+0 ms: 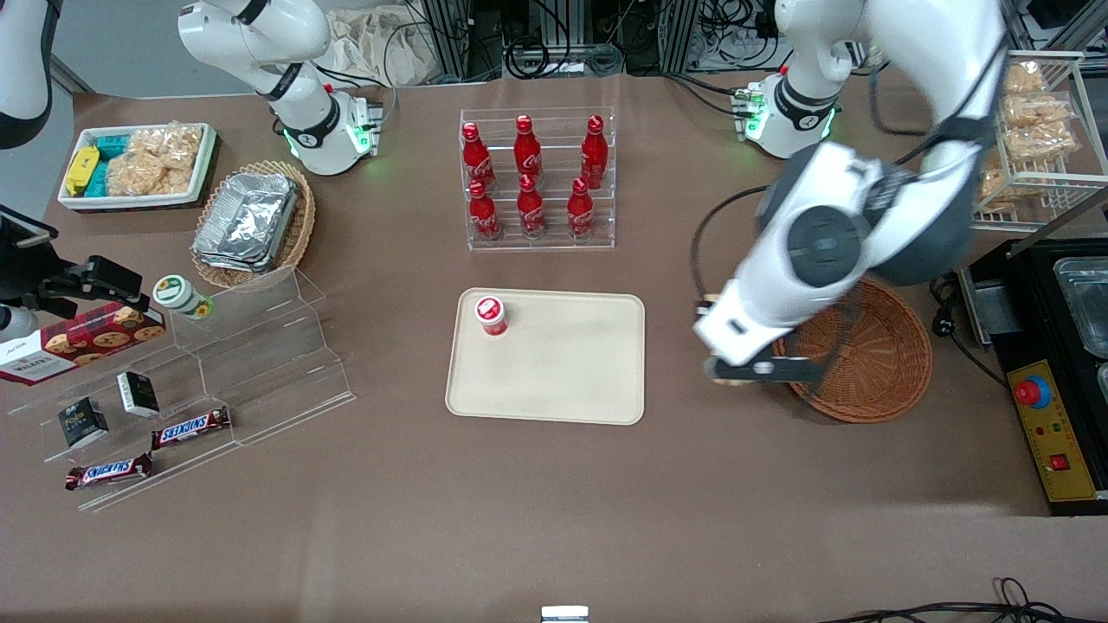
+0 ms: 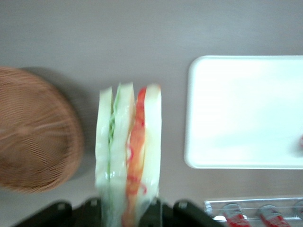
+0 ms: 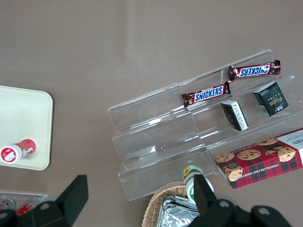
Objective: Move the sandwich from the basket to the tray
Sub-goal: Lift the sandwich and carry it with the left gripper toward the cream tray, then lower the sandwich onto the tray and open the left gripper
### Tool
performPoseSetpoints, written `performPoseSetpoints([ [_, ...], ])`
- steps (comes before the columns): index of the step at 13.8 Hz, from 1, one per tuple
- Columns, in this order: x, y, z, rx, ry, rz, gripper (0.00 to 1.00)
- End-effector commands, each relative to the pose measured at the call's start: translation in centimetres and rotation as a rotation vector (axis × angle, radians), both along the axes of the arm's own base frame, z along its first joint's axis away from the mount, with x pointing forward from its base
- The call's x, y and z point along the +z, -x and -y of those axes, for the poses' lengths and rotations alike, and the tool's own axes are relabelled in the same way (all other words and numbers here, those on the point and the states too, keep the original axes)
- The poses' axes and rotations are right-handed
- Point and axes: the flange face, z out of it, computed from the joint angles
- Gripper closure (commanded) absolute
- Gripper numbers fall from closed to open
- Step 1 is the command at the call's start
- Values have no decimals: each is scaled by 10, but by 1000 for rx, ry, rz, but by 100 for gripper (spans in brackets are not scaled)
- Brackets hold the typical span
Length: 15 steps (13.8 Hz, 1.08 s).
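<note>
My gripper [image 1: 734,369] is shut on the sandwich [image 2: 128,142], a wedge of pale bread with a green and orange-red filling edge. It holds the sandwich above the bare table, between the round dark-brown wicker basket [image 1: 870,363] and the beige tray [image 1: 563,372]. In the front view the arm hides nearly all of the sandwich. The left wrist view shows the basket [image 2: 33,137] with nothing in it and the tray [image 2: 246,113] on either side of the sandwich. A small red-capped cup [image 1: 491,315] lies on the tray near one corner.
A clear rack of red cola bottles [image 1: 537,182] stands farther from the front camera than the tray. A clear stepped shelf with snacks [image 1: 216,363], an oval basket of foil containers [image 1: 251,225] and a white bin [image 1: 134,164] lie toward the parked arm's end. A wire rack of pastries [image 1: 1034,130] stands near the working arm.
</note>
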Motion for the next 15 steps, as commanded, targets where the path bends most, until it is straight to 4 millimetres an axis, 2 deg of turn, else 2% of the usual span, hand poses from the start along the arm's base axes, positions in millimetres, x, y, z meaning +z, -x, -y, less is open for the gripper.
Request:
performPoseSetpoints([
  [1, -59, -29, 56, -3, 47, -15, 100],
  [3, -105, -22, 96, 14, 82, 18, 100],
  [4, -128, -21, 103, 10, 73, 28, 100],
  [6, -160, -12, 112, -23, 43, 31, 100],
  [9, -187, -6, 114, -24, 51, 21, 100],
  [11, -192, -3, 115, 2, 51, 10, 74],
  [12, -194, -3, 114, 10, 49, 8, 45],
  [13, -196, -3, 112, 5, 41, 7, 2],
  [15, -191, -2, 110, 5, 34, 7, 0],
])
